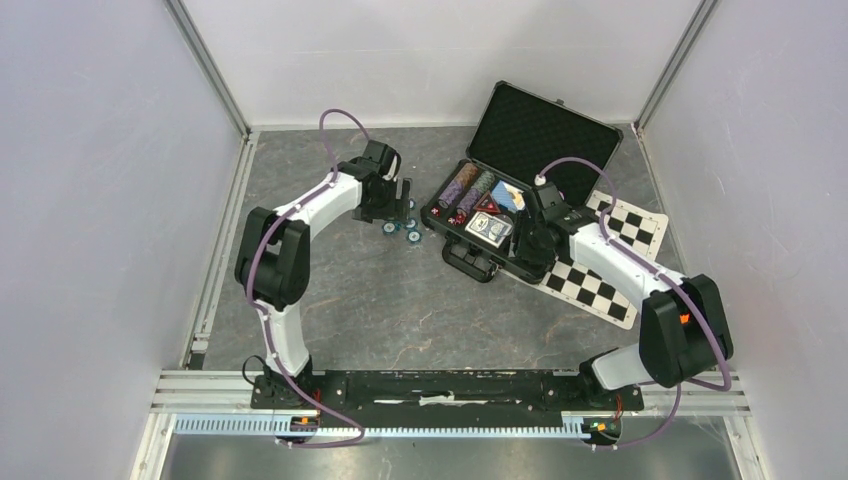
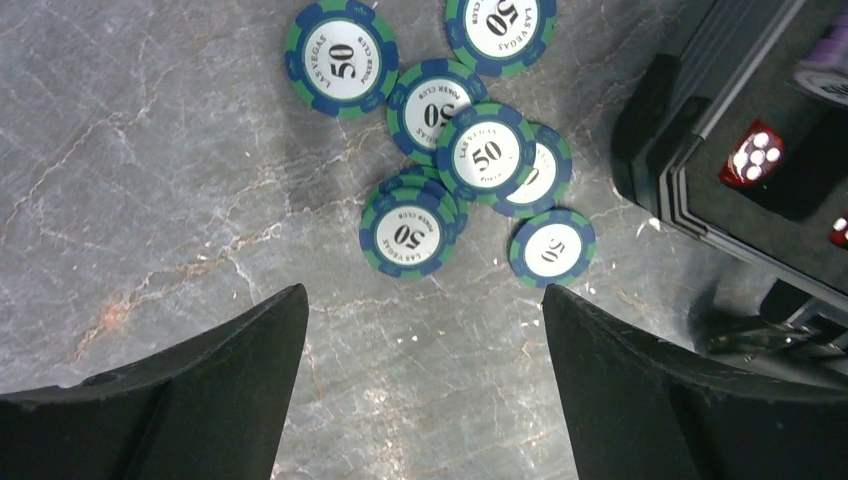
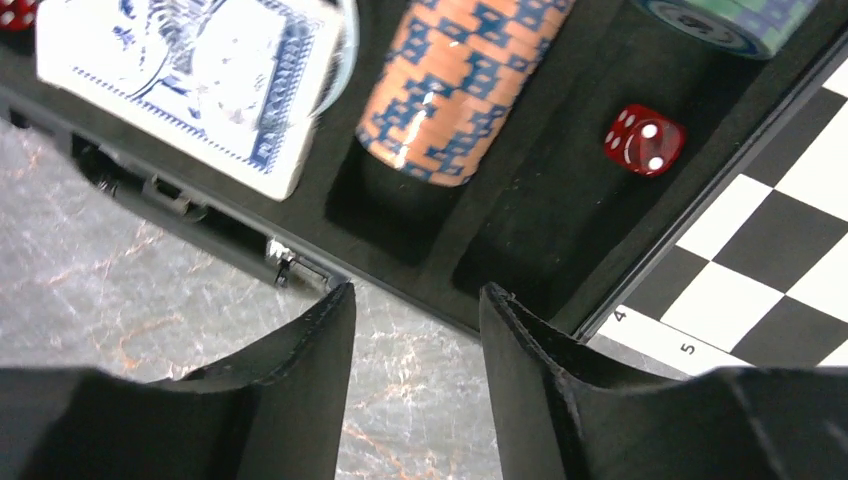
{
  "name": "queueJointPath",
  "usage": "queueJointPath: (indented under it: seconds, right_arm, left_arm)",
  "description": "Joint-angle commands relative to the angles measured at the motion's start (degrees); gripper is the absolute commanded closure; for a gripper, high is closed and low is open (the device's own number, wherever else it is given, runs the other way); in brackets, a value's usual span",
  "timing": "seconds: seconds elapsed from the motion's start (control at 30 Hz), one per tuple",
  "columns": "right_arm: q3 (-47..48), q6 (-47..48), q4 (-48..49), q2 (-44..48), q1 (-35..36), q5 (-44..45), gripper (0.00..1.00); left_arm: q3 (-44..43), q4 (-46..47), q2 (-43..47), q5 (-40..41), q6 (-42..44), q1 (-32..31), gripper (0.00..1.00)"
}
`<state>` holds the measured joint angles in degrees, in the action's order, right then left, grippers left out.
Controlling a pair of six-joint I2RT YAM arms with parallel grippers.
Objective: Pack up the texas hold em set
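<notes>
While the left pincer (image 2: 425, 297) hovers with its jaws wide apart and empty, a scatter of teal poker chips (image 2: 487, 152) lies on the table (image 2: 150, 200) just beyond it, near the middle. Just right of them, toward the far right corner, stands the open black case (image 1: 540, 130). It rests partly on the checkered mat (image 3: 780, 230).

The right pincer (image 3: 415, 297) hangs over the case's near wall, jaws partly apart and gripping nothing. Below it sit a blue card deck (image 3: 190, 80), a row of orange-blue chips (image 3: 455, 75) and a red die (image 3: 645, 138).

Gathering the loose teal chips looks like the job in hand. Several overlap, so I'd go for the small stack nearest the pincer. Come straight down, straddle its rim evenly and close gently, or flat chips may skid away.
</notes>
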<state>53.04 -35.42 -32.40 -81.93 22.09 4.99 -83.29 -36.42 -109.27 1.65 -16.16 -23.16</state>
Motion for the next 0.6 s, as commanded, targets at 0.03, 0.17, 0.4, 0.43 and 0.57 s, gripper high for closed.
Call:
queueJointPath:
  seconds: [0.03,0.17,0.4,0.43,0.57]
  right_arm:
    - [6.5,4.4,-7.0,0.8,1.0,-0.4,0.44]
    - [6.9,5.2,-7.1,2.4,-0.2,0.4,0.42]
    - [6.8,6.4,-6.8,3.0,-1.8,0.1,0.42]
    - [6.7,6.5,-6.7,3.0,-1.9,0.0,0.42]
    - [6.8,7.1,-6.8,3.1,-2.4,0.0,0.42]
  left_arm:
    - [-4.2,1.0,-3.0,1.1,3.3,0.4,0.09]
    - [-4.4,0.7,-4.7,0.4,3.9,0.4,0.12]
    - [-4.1,0.3,-7.5,-0.3,3.0,1.0,0.14]
    - [-4.1,0.3,-7.7,-0.3,3.0,1.1,0.15]
    - [-4.7,0.3,-8.9,-0.6,2.8,1.8,0.18]
